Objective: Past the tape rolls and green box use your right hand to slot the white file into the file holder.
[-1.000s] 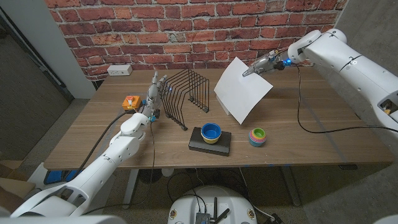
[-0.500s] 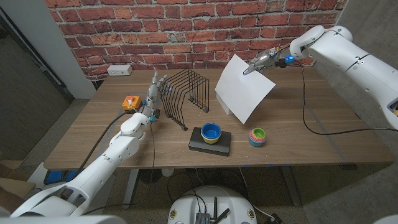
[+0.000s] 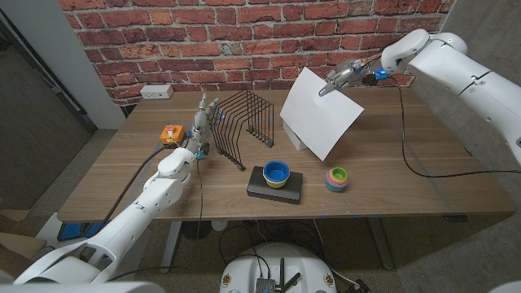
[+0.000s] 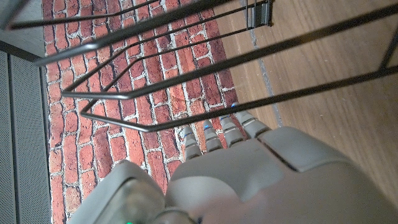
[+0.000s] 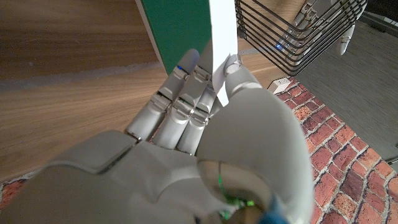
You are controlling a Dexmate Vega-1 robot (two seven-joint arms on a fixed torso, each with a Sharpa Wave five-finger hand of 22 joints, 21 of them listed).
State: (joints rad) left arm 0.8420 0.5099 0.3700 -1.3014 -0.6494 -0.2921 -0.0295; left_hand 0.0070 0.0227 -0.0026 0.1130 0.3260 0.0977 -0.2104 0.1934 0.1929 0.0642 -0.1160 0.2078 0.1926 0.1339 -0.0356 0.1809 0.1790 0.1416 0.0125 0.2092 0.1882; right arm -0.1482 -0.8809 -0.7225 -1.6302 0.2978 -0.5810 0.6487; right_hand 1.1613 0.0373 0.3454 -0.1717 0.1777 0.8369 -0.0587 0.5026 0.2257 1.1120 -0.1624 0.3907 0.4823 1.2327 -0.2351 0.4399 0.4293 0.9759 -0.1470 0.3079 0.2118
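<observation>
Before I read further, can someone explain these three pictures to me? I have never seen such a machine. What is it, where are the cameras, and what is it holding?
It is a robot with two white arms, each ending in a hand, standing at a wooden table. The wide picture comes from a camera on its head, looking down. The other two come from cameras on its wrists, looking along the back of each hand.

The right hand pinches a white file at its top corner and holds it in the air. The left hand stands beside a black wire file holder.

On the table also lie a blue bowl on a black box, a stack of coloured rings and a small orange thing.
</observation>
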